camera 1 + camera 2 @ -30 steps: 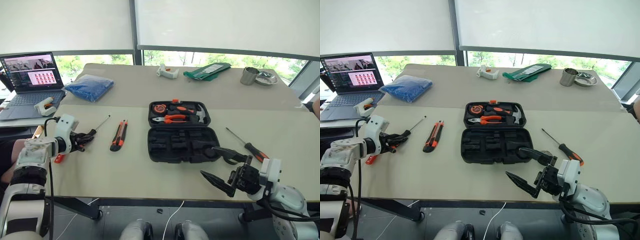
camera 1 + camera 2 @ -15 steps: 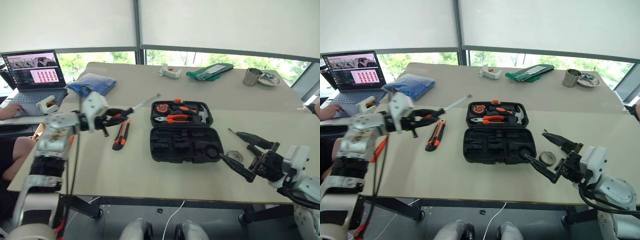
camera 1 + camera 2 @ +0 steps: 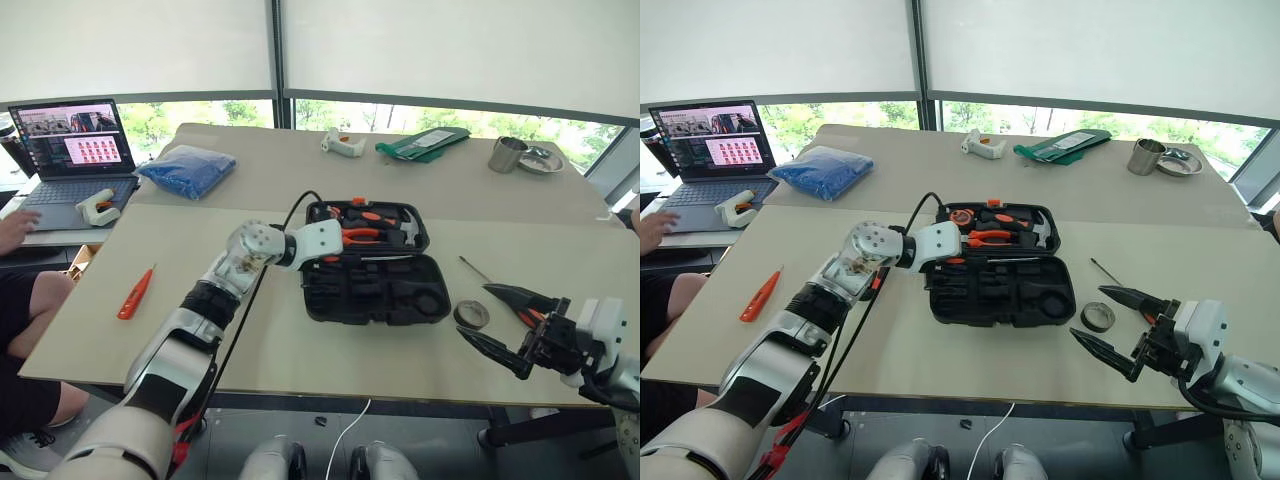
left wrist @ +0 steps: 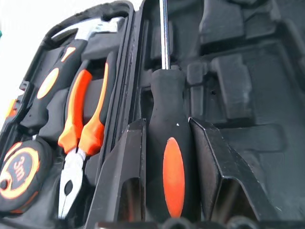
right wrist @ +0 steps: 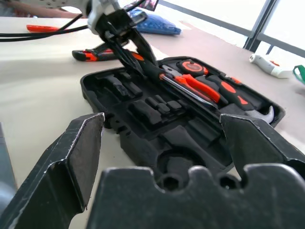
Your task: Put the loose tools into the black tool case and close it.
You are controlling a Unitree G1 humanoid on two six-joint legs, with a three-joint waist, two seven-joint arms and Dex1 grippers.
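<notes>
A beige table (image 3: 300, 360) runs under a wall of windows with white blinds. From my head, the open case (image 3: 370, 268) lies at the table's centre, lid half toward twelve o'clock, with pliers (image 3: 362, 235), a hammer (image 3: 385, 222) and a tape measure (image 3: 323, 212) set in it. My left claw (image 3: 312, 262) reaches over the case's nine o'clock edge, pinching a screwdriver (image 3: 385, 259) whose shaft lies alongside the hinge line toward three. The small orange screwdriver (image 3: 135, 293) lies well apart at nine o'clock of the case. The tape roll (image 3: 470, 314) sits just beside the case's four o'clock corner, and a second screwdriver (image 3: 478, 273) lies near it at three. My right claw (image 3: 510, 325) hovers spread wide at four o'clock of the case, past the roll. At ten o'clock stand a laptop (image 3: 68, 150), a glue gun (image 3: 98, 207) and a blue bag (image 3: 187, 170); a person's hand (image 3: 12, 228) rests at the left edge.

Left wrist: my two fingers (image 4: 121, 176) press on the black-and-orange handle (image 4: 169, 157), its shaft running away over the empty recesses, with the pliers, hammer and tape measure alongside in the lid half.

Right wrist: my fingers (image 5: 76, 162) stand far apart with nothing between them, framing the case; beyond it my left claw holds the screwdriver, and the knife (image 5: 90, 55) lies on the table past the case.
</notes>
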